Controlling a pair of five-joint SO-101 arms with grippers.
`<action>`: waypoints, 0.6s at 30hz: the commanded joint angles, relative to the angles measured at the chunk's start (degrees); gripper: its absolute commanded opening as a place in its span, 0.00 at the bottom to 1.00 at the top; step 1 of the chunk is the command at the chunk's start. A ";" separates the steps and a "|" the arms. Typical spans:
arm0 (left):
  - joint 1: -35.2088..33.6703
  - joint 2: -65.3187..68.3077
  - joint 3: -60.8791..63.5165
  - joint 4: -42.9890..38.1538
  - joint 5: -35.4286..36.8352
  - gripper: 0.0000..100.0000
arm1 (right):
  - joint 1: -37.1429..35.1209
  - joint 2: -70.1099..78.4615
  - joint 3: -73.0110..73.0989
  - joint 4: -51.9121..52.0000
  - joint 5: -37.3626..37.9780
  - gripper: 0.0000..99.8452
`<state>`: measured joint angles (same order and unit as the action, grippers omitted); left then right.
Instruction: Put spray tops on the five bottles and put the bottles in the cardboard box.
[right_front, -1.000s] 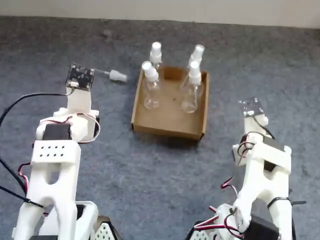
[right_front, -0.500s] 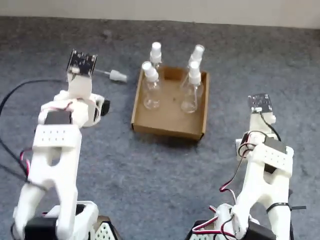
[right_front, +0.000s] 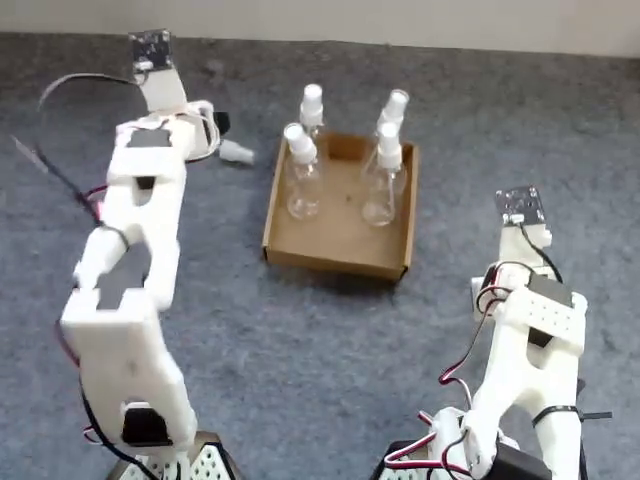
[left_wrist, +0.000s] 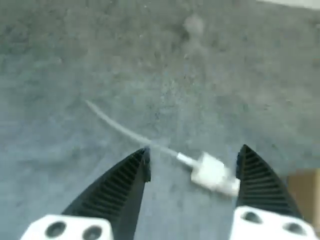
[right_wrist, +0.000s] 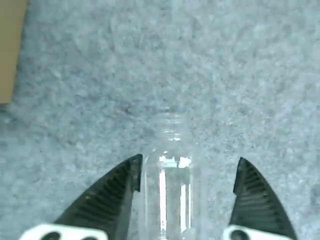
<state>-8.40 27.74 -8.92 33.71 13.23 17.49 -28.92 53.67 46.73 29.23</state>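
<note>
The left arm is stretched far out and low. Its left gripper (left_wrist: 195, 149) is spread wide, and the spray top (left_wrist: 214, 174) lies on the grey carpet (right_front: 300, 330) between the fingertips, closer to one of them. The thin tube (left_wrist: 125, 131) trails away past the other.

The right arm is folded back. Its right gripper (right_wrist: 190, 159) is also spread, and an uncapped bottle (right_wrist: 172, 175) lies between the jaws with its neck pointing away from the wrist; whether they touch it cannot be told.

Between both grippers sits the cardboard box (right_front: 340, 255), with four capped bottles (right_front: 303, 185) in it or at its far edge.
</note>
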 joint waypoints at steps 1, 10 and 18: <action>3.03 15.96 -17.63 -2.55 1.05 0.24 | -2.24 -1.98 -2.77 -1.01 -0.26 0.24; 4.00 43.21 -56.31 16.70 -6.77 0.16 | -2.95 -1.98 -2.77 -1.01 -0.26 0.24; -1.27 48.04 -86.29 57.49 -8.88 0.12 | -3.03 -1.98 -2.77 -1.01 -0.62 0.24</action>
<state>-6.64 75.91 -80.48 71.16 5.32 15.38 -28.92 53.67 46.73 29.23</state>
